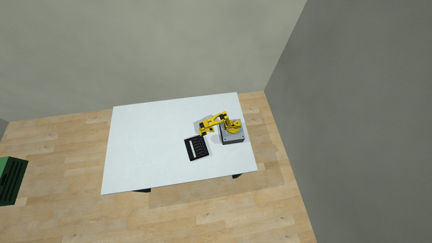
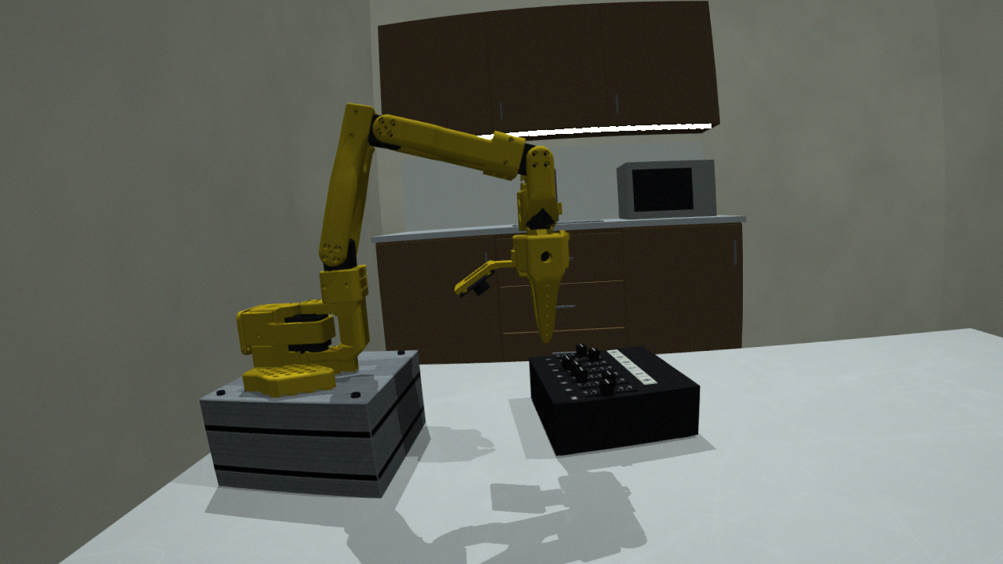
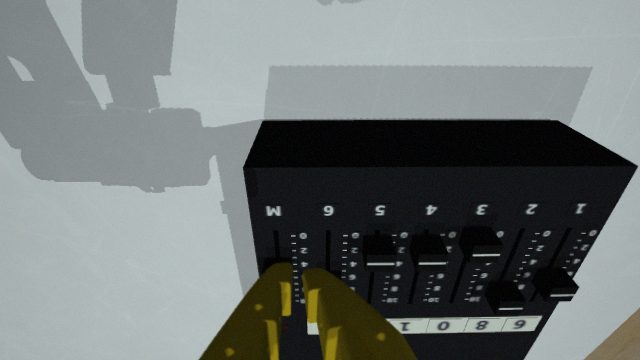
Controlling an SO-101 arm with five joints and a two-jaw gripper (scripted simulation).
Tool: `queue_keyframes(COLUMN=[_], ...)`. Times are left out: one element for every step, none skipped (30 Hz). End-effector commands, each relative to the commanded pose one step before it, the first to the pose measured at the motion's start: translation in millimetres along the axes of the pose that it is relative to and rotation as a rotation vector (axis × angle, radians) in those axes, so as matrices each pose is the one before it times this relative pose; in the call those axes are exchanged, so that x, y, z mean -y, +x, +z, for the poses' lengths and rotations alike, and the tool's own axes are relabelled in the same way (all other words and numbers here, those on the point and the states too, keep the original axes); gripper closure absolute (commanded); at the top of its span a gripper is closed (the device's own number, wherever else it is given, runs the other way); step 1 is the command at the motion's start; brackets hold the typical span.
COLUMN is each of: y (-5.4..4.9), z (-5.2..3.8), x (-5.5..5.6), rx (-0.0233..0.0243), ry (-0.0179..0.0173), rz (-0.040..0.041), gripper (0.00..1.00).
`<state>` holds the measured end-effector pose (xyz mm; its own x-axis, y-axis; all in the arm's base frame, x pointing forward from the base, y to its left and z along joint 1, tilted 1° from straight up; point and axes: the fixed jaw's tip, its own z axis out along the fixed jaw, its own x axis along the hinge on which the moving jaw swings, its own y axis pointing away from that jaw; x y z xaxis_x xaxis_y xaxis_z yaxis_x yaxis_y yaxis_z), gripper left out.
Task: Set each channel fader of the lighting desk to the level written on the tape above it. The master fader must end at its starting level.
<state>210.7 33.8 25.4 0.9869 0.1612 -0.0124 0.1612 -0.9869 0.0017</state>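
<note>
Black lighting desk on a pale table, just beside the grey block carrying the yellow arm. Hand pointed straight down above the desk's end nearest the arm, fingers pressed together on nothing, likely so the narrow tip can nudge a single fader cap without catching its neighbour. In the wrist view, tip hovering over the master fader and channel 6 lanes, hiding the channel 6 cap. Channels 5, 4 and 3 sitting at the low-number end; channels 2 and 1 near the high end. White tape showing 6, 8, 0, 1; the rest covered by the hand. No containers on the table.
</note>
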Motion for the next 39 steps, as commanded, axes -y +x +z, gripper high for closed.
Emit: queue_keyframes(y=[-2.84, -0.25, -0.17, -0.09, -0.01, 0.00, 0.00, 0.08, 0.16, 0.25, 0.33, 0.42, 0.50, 0.59, 0.68, 0.77, 0.85, 0.94, 1.02, 1.10, 1.18, 1.26, 0.00, 0.00, 1.33, 1.41, 1.47, 1.54, 1.60, 1.66, 1.72, 1.77, 1.81, 1.85, 1.89, 1.92, 1.95, 1.97, 1.99], z=[-2.251, -0.104, -0.104, -0.105, -0.105, 0.000, 0.000, -0.106, -0.105, -0.107, -0.106, -0.107, -0.106, -0.108, -0.106, -0.108, -0.107, -0.108, -0.106, -0.107, -0.106, -0.107, 0.000, 0.000, -0.106, -0.107, -0.105, -0.106, -0.104, -0.105, -0.104, -0.104, -0.103, -0.103, -0.101, -0.102, -0.100, -0.101, -0.099], x=[-9.20, -2.19, -2.20, -2.21, -2.22, 0.00, 0.00, -2.22, -2.21, -2.20, -2.19, -2.18, -2.16, -2.13, -2.10, -2.07, -2.03, -1.98, -1.93, -1.88, -1.82, -1.76, 0.00, 0.00, -1.69, -1.62, -1.55, -1.47, -1.39, -1.30, -1.21, -1.12, -1.03, -0.93, -0.83, -0.73, -0.63, -0.52, -0.42], rx=[-0.01099, 0.00007, 0.00008, 0.00007, 0.00008, 0.00000, 0.00000, 0.00007, 0.00008, 0.00007, 0.00008, 0.00007, 0.00008, 0.00007, 0.00008, 0.00007, 0.00008, 0.00007, 0.00008, 0.00007, 0.00008, 0.00007, 0.00000, 0.00000, 0.00008, 0.00007, 0.00007, 0.00007, 0.00007, 0.00006, 0.00007, 0.00006, 0.00006, 0.00006, 0.00006, 0.00005, 0.00005, 0.00005, 0.00005], ry=[0.00271, 0.00000, 0.00000, 0.00000, -0.00001, 0.00000, 0.00000, -0.00001, -0.00001, -0.00001, -0.00002, -0.00001, -0.00002, -0.00002, -0.00003, -0.00002, -0.00003, -0.00003, -0.00004, -0.00003, -0.00005, -0.00004, 0.00000, 0.00000, -0.00005, -0.00004, -0.00006, -0.00005, -0.00006, -0.00005, -0.00007, -0.00006, -0.00007, -0.00006, -0.00008, -0.00007, -0.00008, -0.00007, -0.00009], rz=[0.18356, 0.04710, 0.04757, 0.04803, 0.04847, 0.00000, 0.00000, 0.04891, 0.04933, 0.04973, 0.05013, 0.05051, 0.05088, 0.05123, 0.05157, 0.05190, 0.05221, 0.05251, 0.05280, 0.05307, 0.05333, 0.05357, 0.00000, 0.00000, 0.05379, 0.05401, 0.05420, 0.05439, 0.05456, 0.05471, 0.05485, 0.05497, 0.05508, 0.05517, 0.05524, 0.05531, 0.05535, 0.05538, 0.05540], gripper=[1.00, 1.00, 1.00, 1.00, 1.00, 1.00, 1.00, 1.00, 1.00, 1.00, 1.00, 1.00, 1.00, 1.00, 1.00, 1.00, 1.00, 1.00, 1.00, 1.00, 1.00, 1.00, 1.00, 1.00, 1.00, 1.00, 1.00, 1.00, 1.00, 1.00, 1.00, 1.00, 1.00, 1.00, 1.00, 1.00, 1.00, 1.00, 1.00])
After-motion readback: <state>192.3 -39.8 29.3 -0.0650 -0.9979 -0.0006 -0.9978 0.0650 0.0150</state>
